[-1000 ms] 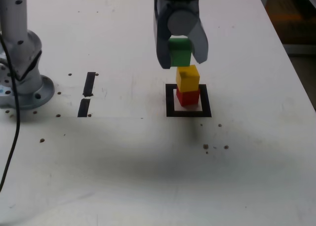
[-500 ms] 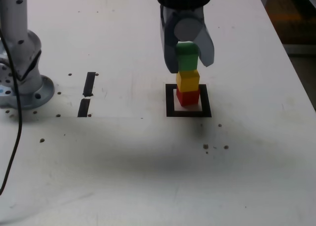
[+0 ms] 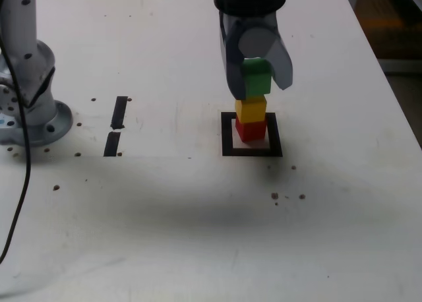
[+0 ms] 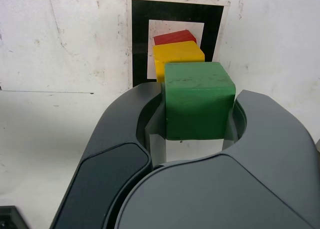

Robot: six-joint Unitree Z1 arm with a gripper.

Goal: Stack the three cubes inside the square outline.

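While your pincer (image 3: pixel 256 78) grips the green cube (image 3: pixel 256 77) by its sides, treat it as light and rigid. Let go gently; the yellow cube (image 3: pixel 251 109) on the red cube (image 3: pixel 250 130) could topple.

Three cubes (image 3: pixel 251 111), two tape strips (image 3: pixel 116 125)

White tabletop (image 3: pixel 198 236) – scuffed, marked with faint grey smudges and thin scratches. Two short black tape strips (image 3: pixel 117 125) toward exterior view's left, set end to end with small gap between, running roughly front to back. Small dark specks (image 3: pixel 288 196) scattered on surface – cluster just in front of centre, others dotted near strips. Black cable (image 3: pixel 20 177) hangs down along exterior view's left edge. Dark floor (image 3: pixel 395 25) beyond table's right edge.
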